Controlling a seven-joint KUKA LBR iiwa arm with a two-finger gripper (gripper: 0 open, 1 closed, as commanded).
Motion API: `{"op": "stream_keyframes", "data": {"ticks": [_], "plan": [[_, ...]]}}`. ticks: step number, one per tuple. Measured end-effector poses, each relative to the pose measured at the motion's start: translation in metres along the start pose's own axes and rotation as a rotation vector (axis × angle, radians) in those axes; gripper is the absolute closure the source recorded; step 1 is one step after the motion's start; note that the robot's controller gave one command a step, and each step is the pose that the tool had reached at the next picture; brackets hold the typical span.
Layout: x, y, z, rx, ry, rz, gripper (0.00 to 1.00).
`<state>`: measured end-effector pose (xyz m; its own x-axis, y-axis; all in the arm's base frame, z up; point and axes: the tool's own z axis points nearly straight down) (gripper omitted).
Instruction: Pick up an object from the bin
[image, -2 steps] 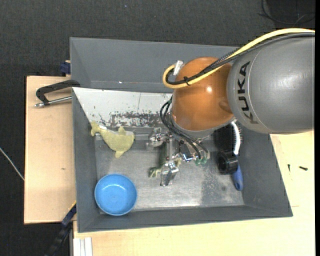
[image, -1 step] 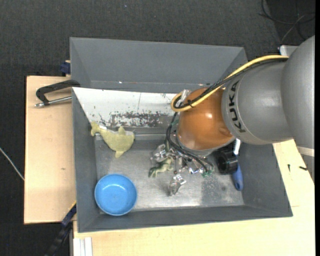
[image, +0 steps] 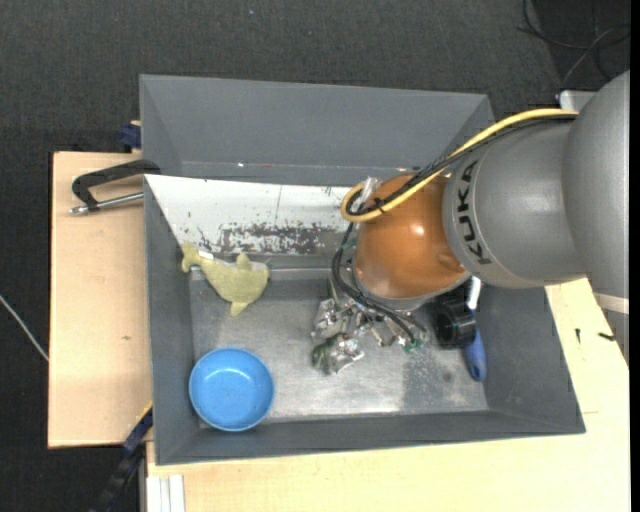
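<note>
- Gripper (image: 338, 345) is low in the middle of the grey metal bin (image: 310, 125), at or just above the floor, under the arm's orange wrist cover (image: 405, 245).
- Open or closed: cannot tell, the tip reads as one shiny metal tangle. Nothing is clearly held.
- A small dark bit may sit at the tip's near-left side, too small to name.
- Nearest pickable thing: black round knob-like plastic piece (image: 452, 324), just right of the gripper, partly under the arm. A blue handle-like plastic piece (image: 474, 358) touches or joins its near side; cannot tell which.
- Pale yellow-green soft floppy toy (image: 238, 280) lies far-left against the far wall, well apart from the gripper.
- Blue round plastic bowl (image: 231, 389) sits upright in the near-left corner, also well apart.
- Judgement: this is the descent or grasp stage, with no pick confirmed.
- To do it well: make sure something is actually centred under the tip before closing, since the floor here looks nearly bare.
- If it comes up empty, the black piece is the shortest move. Approach it from the left so the right wall does not block the arm.
- Lift straight up and watch for a thin or small thing slipping out.
</note>
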<state>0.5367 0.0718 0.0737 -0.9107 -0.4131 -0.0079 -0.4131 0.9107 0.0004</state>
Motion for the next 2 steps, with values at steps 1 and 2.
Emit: {"op": "stream_keyframes", "data": {"ticks": [1,2], "plan": [[0.014,-0.043,-0.107,0.005,-0.002,-0.250,1.00],[-0.004,-0.036,-0.178,0.005,-0.006,-0.206,1.00]]}}
